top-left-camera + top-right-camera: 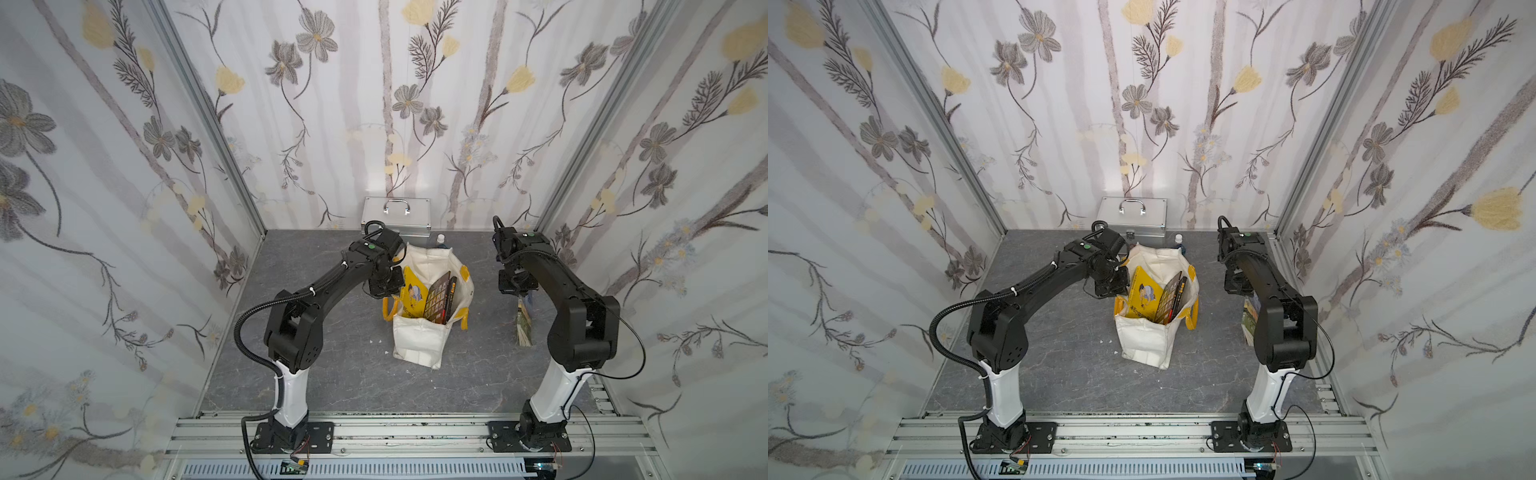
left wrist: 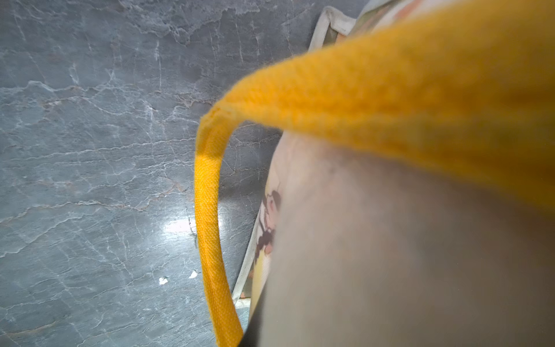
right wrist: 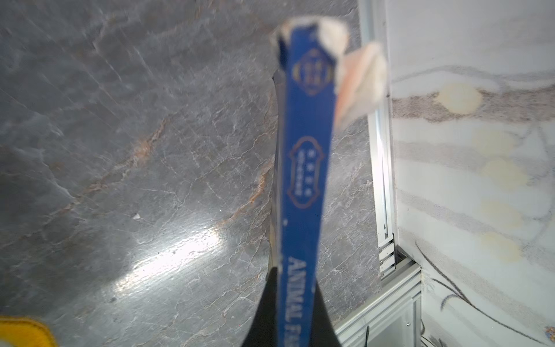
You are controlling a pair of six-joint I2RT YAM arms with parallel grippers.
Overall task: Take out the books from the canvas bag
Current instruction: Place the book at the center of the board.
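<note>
The cream canvas bag (image 1: 419,340) stands open mid-table in both top views, with yellow strap handles (image 2: 207,210). Three books lean inside it: a yellow one (image 1: 413,297), a dark grid-covered one (image 1: 438,301) and a black one with an orange title (image 1: 451,295). My left gripper (image 1: 388,286) sits at the bag's left rim, and cream fabric (image 2: 390,255) fills the right part of its wrist view and hides the jaws. My right gripper (image 3: 295,279) is shut on the spine of the blue "Animal Farm" book (image 3: 309,150). That book hangs to the right of the bag (image 1: 524,320), low over the table.
A silver metal case (image 1: 395,212) stands against the back wall. A small bottle (image 1: 440,240) is just behind the bag. The right wall's aluminium rail (image 3: 381,180) runs close beside the blue book. Small white scraps (image 1: 376,340) lie left of the bag.
</note>
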